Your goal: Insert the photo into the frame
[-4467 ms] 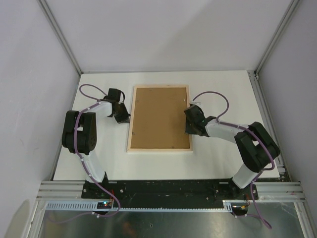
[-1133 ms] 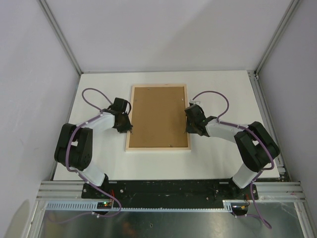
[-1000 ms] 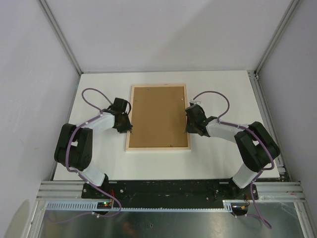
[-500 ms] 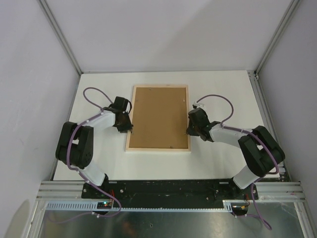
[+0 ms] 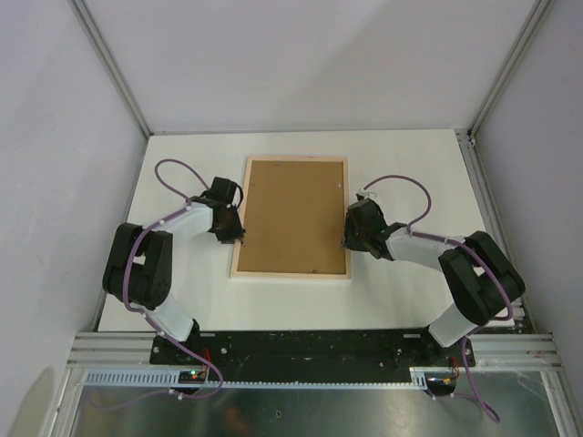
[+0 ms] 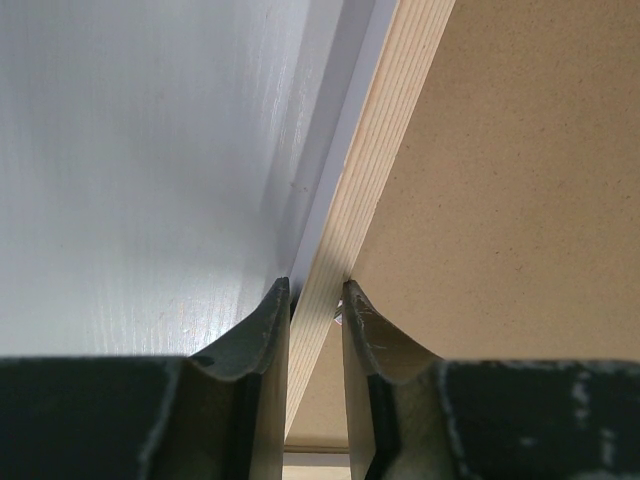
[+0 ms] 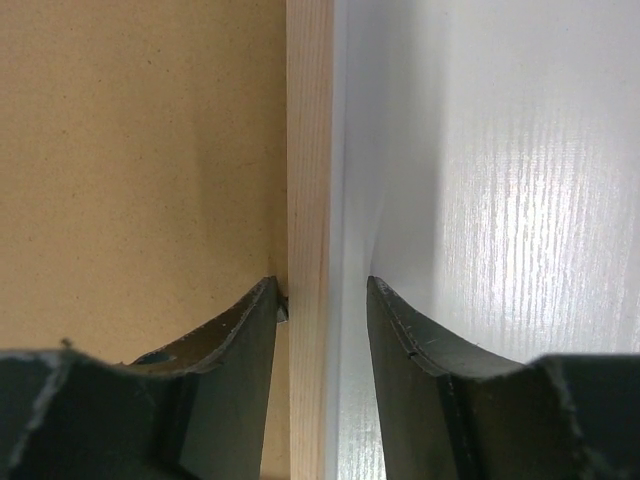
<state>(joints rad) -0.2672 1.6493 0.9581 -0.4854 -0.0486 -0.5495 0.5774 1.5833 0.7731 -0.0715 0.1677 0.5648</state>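
Note:
The frame (image 5: 291,274) lies face down on the table, its pale wood back up and a brown backing board (image 5: 293,214) filling it. The photo is hidden from every view. My left gripper (image 5: 235,233) is shut on the frame's left rail (image 6: 395,130), one finger on each side of the wood, next to the board (image 6: 520,180). My right gripper (image 5: 347,238) stands open astride the right rail (image 7: 309,150). Its inner finger is against the board's (image 7: 140,140) edge, and its outer finger stands clear of the wood over the table.
The white table (image 5: 401,164) runs to grey walls at the back and on both sides. A metal post (image 5: 469,138) stands at the back right corner. Both arms' purple cables (image 5: 173,168) loop beside the frame.
My right gripper has opened and let go of the right rail. The left gripper keeps its hold.

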